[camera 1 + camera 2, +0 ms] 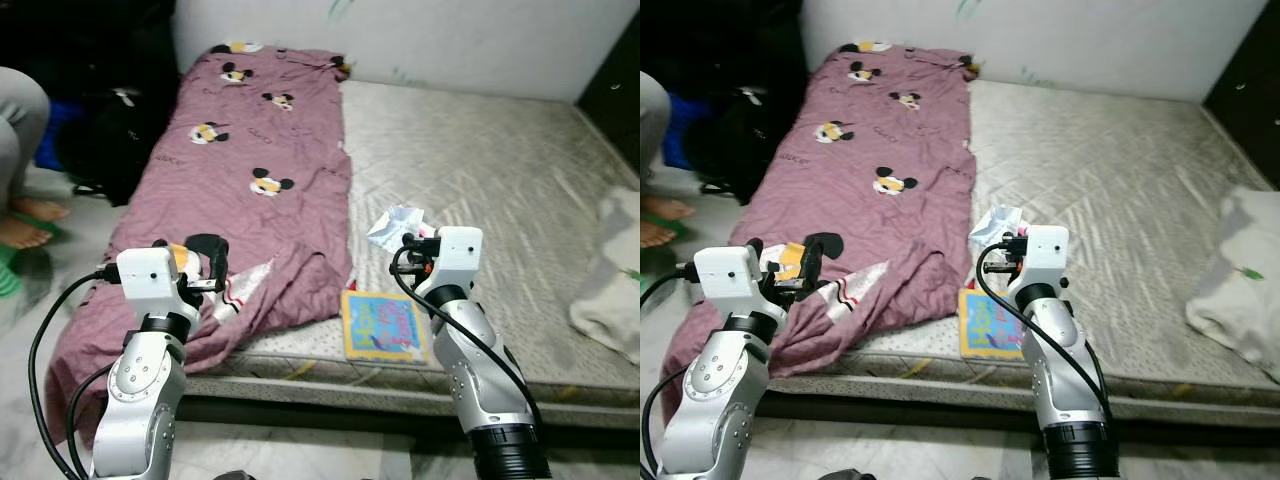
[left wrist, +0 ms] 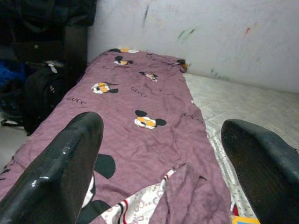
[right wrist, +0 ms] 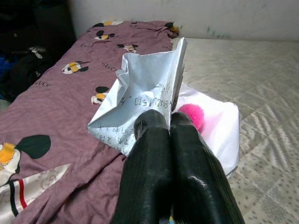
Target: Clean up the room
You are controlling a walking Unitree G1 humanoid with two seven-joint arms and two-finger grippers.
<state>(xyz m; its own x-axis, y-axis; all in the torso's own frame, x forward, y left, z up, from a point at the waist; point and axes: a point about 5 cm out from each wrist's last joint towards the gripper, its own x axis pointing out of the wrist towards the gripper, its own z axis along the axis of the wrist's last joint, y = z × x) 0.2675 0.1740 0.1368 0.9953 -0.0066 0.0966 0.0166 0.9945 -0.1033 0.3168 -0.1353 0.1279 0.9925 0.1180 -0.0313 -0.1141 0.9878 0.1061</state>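
Note:
My right gripper [image 3: 169, 125] is shut on a crumpled white paper [image 3: 145, 86] with handwriting, held above the mattress [image 1: 500, 170] near the edge of the purple cartoon-mouse blanket [image 1: 250, 170]. Just behind the paper is a pink pom-pom [image 3: 191, 114] on a white sheet, held up along with it. In the eye views the paper [image 1: 397, 225] pokes out ahead of the right gripper [image 1: 408, 243]. My left gripper [image 2: 161, 126] is open and hangs over the blanket's crumpled near end; its fingers [image 2: 70, 158] hold nothing.
A colourful picture book [image 1: 383, 325] lies at the mattress's front edge. A white cloth bundle [image 1: 612, 275] sits at the far right. A black bag [image 1: 105, 140] stands on the floor to the left, beside a person's leg and sandalled foot [image 1: 28, 215].

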